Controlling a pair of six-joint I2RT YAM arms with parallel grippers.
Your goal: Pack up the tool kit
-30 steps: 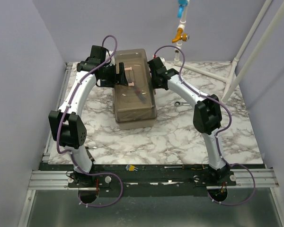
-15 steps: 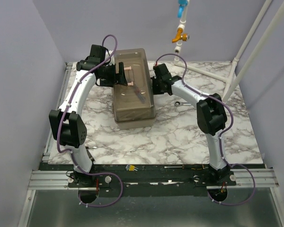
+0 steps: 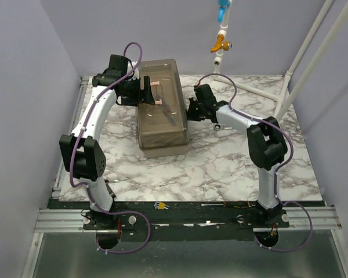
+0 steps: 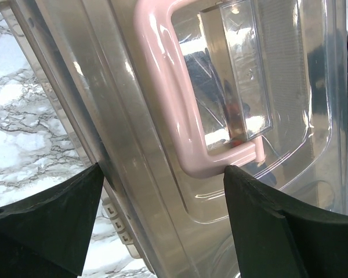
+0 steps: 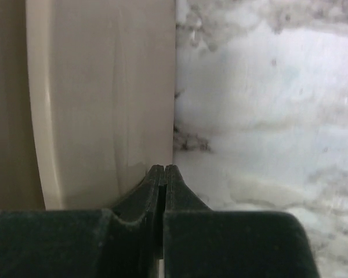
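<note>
toolbox [image 3: 164,116] sits centre-back on the table [image 3: 220,162], left gripper [image 4: 162,169] spread open over its pink handle [image 4: 174,87], right gripper [image 5: 164,169] clenched empty at its side: a push there could skid it off-line.

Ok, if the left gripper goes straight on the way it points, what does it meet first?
Probably the pink handle on the clear box lid, which lies straight ahead between the fingers of the open left gripper; depth is hard to judge.
</note>
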